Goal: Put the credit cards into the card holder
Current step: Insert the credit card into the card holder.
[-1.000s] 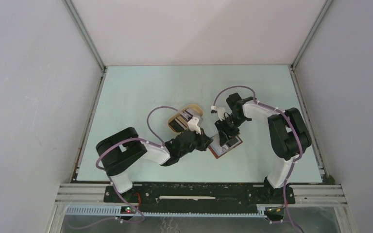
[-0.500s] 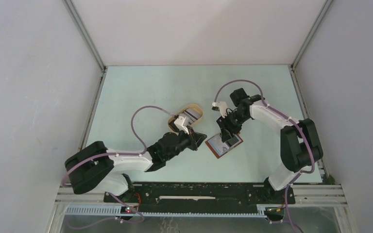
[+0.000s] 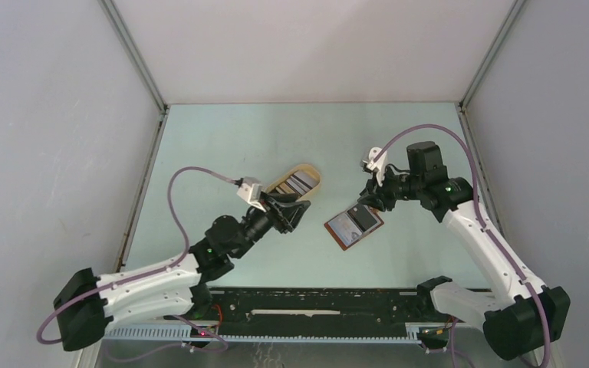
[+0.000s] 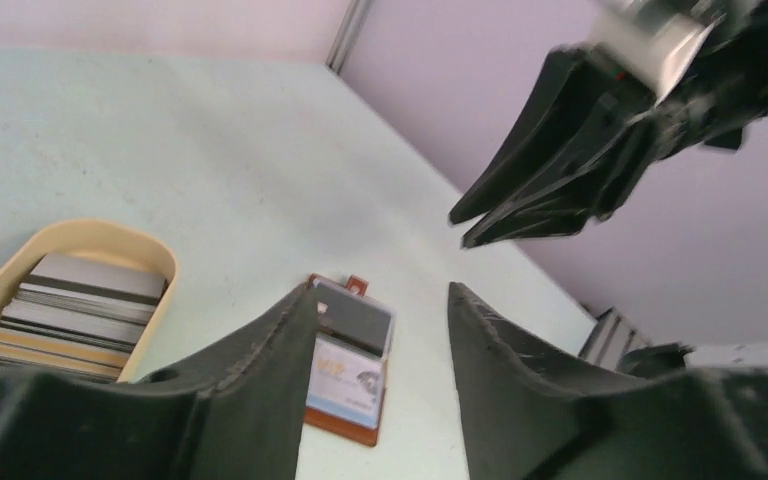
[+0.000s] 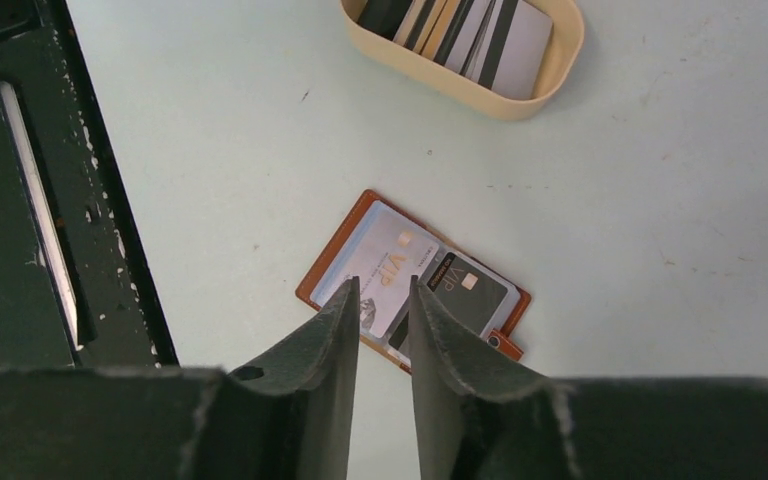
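Directly beneath right gripper (image 5: 380, 285): open card holder (image 5: 334, 245).

You can read "VIP" on the light card (image 5: 378, 272) lying in the open card holder (image 5: 363, 201), right wrist view. The dark card (image 5: 472, 292) just beside it carries what looks like "VIP" too, by a gold strip, but it's small. The left wrist view shows print on the light card, too blurred to read. Nothing else legible.
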Motion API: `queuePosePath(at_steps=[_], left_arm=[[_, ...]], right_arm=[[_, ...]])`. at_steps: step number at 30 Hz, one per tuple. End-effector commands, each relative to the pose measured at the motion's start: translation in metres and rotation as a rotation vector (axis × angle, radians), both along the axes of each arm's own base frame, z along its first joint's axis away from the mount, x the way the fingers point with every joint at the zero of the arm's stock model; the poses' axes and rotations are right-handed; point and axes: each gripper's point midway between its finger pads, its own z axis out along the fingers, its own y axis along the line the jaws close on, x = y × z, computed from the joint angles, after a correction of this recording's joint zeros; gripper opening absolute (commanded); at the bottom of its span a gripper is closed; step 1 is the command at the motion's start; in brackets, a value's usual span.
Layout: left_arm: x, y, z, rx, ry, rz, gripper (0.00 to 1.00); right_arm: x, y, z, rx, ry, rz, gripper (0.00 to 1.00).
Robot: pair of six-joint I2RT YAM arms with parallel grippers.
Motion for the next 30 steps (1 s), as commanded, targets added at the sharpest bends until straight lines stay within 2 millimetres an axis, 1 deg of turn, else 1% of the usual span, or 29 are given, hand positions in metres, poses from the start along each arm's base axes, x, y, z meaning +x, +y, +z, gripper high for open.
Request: queuePosePath(at_steps=[1,4,6,8,9,12,13,16,18,21,22,23,24,27,30], left_arm=[[-0.002,0.022,-0.003,0.04,-0.048,0.055,0.67],[-0.006,0.029,-0.002,0.009,-0.047,0.058,0.86],[-0.01,0.031,-0.008,-0.012,-0.027,0.05,0.95],[-0.014,0.027,-0.015,-0.033,-0.004,0.019,0.95],[-0.018,0.024,-0.019,-0.042,0.011,-0.006,0.95],[-0.023,0.016,-0.035,-0.079,0.064,-0.051,0.92],[-0.024,0.014,-0.037,-0.106,0.075,-0.058,0.91],[-0.024,0.01,-0.054,-0.131,0.127,-0.064,0.85],[-0.024,0.004,-0.062,-0.138,0.154,-0.077,0.8],[-0.023,-0.008,-0.072,-0.128,0.185,-0.105,0.72],[-0.022,-0.013,-0.078,-0.114,0.2,-0.116,0.68],[-0.022,-0.016,-0.077,-0.121,0.204,-0.121,0.67],[-0.021,-0.019,-0.084,-0.109,0.22,-0.125,0.65],[-0.018,-0.025,-0.094,-0.103,0.25,-0.121,0.56],[-0.015,-0.027,-0.103,-0.089,0.27,-0.107,0.54]], right_arm=[[-0.001,0.007,-0.002,0.021,-0.038,0.081,0.31],[-0.006,0.01,-0.014,-0.008,-0.03,0.131,0.3],[-0.01,0.012,-0.034,-0.068,-0.033,0.189,0.28],[-0.01,0.009,-0.063,-0.164,-0.032,0.226,0.25],[-0.007,0.008,-0.077,-0.212,-0.031,0.227,0.24],[0.011,-0.001,-0.109,-0.33,0.006,0.165,0.18],[0.015,-0.003,-0.116,-0.36,0.017,0.149,0.15],[0.022,-0.007,-0.137,-0.432,0.053,0.116,0.11],[0.021,-0.007,-0.147,-0.457,0.077,0.12,0.09],[0.019,-0.007,-0.159,-0.503,0.112,0.122,0.06],[0.019,-0.006,-0.162,-0.511,0.121,0.124,0.05],[0.018,-0.006,-0.164,-0.515,0.13,0.128,0.05],[0.018,-0.006,-0.167,-0.519,0.136,0.129,0.04],[0.019,-0.006,-0.172,-0.54,0.147,0.122,0.03],[0.019,-0.006,-0.176,-0.552,0.163,0.115,0.03]])
